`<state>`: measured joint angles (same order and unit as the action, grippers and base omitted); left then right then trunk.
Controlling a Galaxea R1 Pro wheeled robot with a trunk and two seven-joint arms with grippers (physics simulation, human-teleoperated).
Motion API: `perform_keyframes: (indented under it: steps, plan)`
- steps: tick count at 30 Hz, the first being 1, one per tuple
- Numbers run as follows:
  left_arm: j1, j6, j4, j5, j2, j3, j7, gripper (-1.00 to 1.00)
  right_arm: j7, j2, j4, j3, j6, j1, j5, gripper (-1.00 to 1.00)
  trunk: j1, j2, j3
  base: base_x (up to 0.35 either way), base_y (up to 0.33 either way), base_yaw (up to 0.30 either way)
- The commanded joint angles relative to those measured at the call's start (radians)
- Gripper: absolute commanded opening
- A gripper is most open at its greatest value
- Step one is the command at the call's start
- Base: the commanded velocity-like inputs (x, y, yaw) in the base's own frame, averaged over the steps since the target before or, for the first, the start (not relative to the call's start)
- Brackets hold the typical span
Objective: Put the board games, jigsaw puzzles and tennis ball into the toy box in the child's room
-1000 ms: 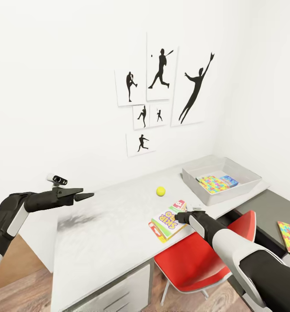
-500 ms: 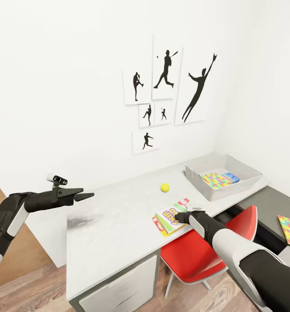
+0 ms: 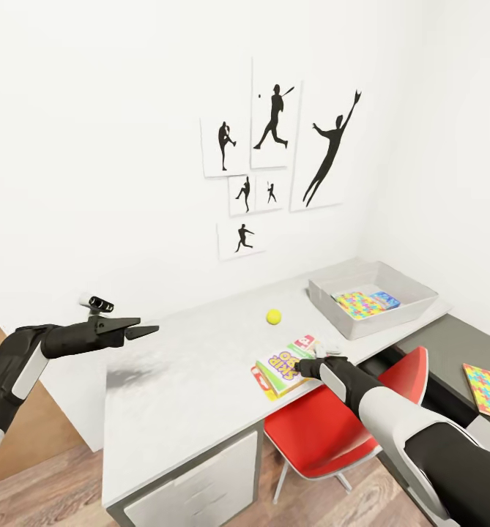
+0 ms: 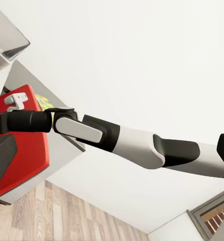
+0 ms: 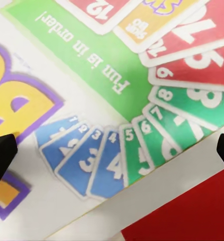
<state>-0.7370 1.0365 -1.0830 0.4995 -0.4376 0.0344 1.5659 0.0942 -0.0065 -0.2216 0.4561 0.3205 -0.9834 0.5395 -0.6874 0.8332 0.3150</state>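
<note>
Right hand (image 3: 308,364) sits at the near edge of the SKIP BO board game (image 3: 287,365), at about five o'clock on the counter (image 3: 186,380). In the right wrist view its two dark fingertips (image 5: 1,153) stand wide apart at either side of the box cover (image 5: 112,125), so it is open and holds nothing. Left hand (image 3: 148,331) hovers above the counter's nine o'clock side; its fingers are parted. The tennis ball (image 3: 273,316) lies on the counter at twelve o'clock from the game, a little apart. At two o'clock stands the toy box (image 3: 325,304), with a jigsaw puzzle (image 3: 357,303) and a light blue board game (image 3: 385,298) lying inside. A second jigsaw puzzle (image 3: 488,390) rests on the lower dark desk (image 3: 435,351) at three o'clock. A red chair (image 3: 325,435) is tucked beneath the counter's near edge.
</note>
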Motion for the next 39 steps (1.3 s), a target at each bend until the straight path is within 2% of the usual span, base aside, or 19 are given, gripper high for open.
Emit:
perform_keyframes:
  steps: [1, 19, 39]
  plan:
    - [-0.001, 0.011, 0.000, 0.001, -0.001, 0.002, 0.005, 1.00, 0.009, -0.001, -0.002, 0.012, 0.004, 0.000, 0.004, 1.00, 0.000, 0.001, 0.002, 0.000, -0.004, 0.000]
    - [-0.001, 0.011, 0.000, 0.000, -0.001, 0.002, 0.005, 1.00, 0.010, -0.001, -0.016, 0.006, -0.063, -0.001, 0.004, 1.00, 0.000, 0.001, 0.002, 0.000, 0.000, 0.000]
    - [-0.001, 0.011, -0.001, -0.001, -0.001, 0.002, 0.005, 1.00, 0.010, -0.001, -0.016, 0.006, -0.066, -0.003, 0.004, 1.00, 0.000, 0.001, 0.002, 0.000, -0.067, 0.000]
